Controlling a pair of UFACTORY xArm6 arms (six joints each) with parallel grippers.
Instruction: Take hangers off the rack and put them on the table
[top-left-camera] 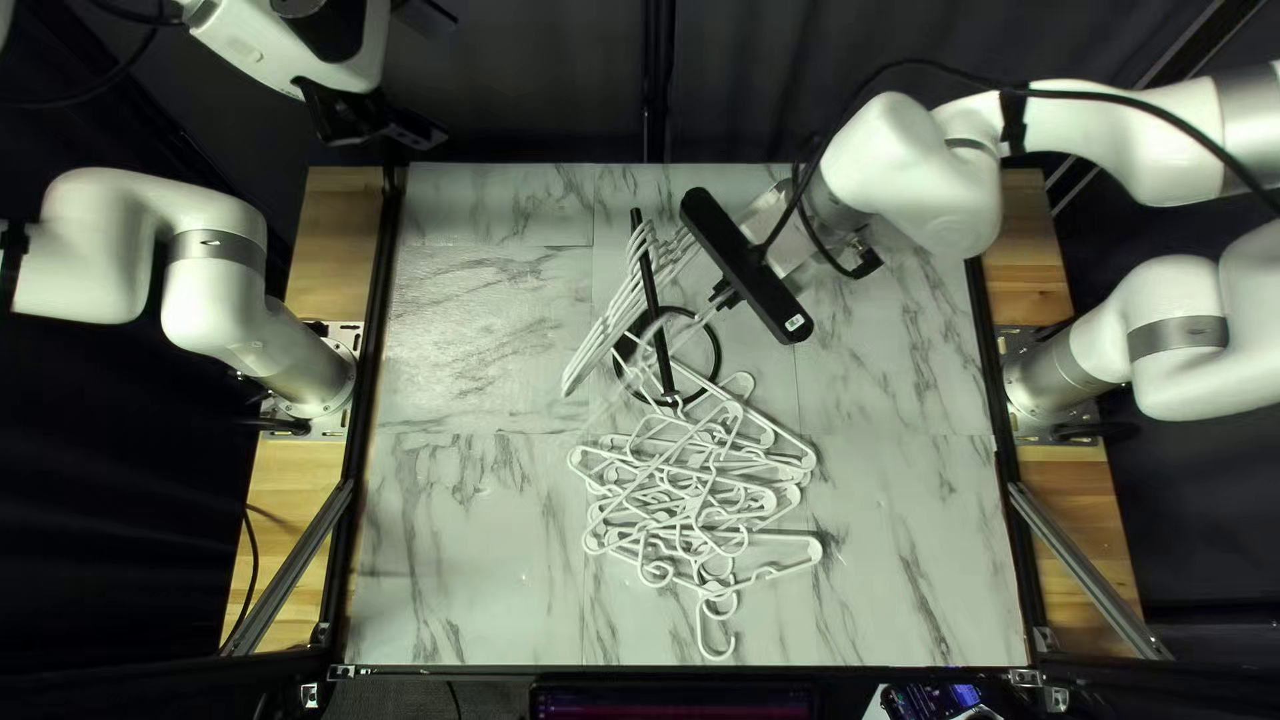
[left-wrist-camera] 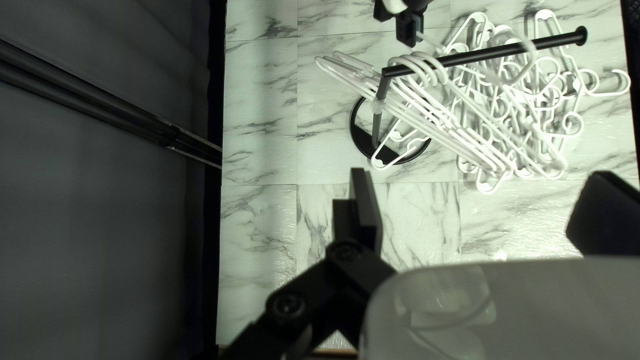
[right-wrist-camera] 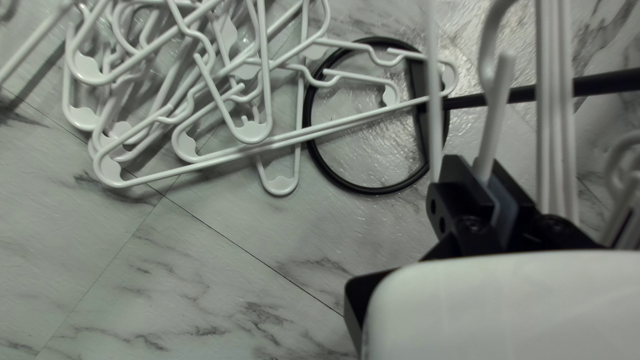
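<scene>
Your right jaws [top-left-camera: 724, 295] are gripping one smooth white hanger [right-wrist-camera: 496, 120] near the thin black rack [top-left-camera: 650, 287]. Its round base [right-wrist-camera: 383, 190] is sitting on the shiny desk [top-left-camera: 467, 534] with gray squiggles. More skinny hangers [left-wrist-camera: 427, 115] are hanging from its bar. A messy hanger pile [right-wrist-camera: 112, 175] is lying beside and partly over the base. Your left jaws [top-left-camera: 380, 127] are hanging wide open.

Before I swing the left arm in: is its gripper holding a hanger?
No: in the left wrist view the left gripper is open, its two fingers wide apart with nothing gripped between them.
</scene>
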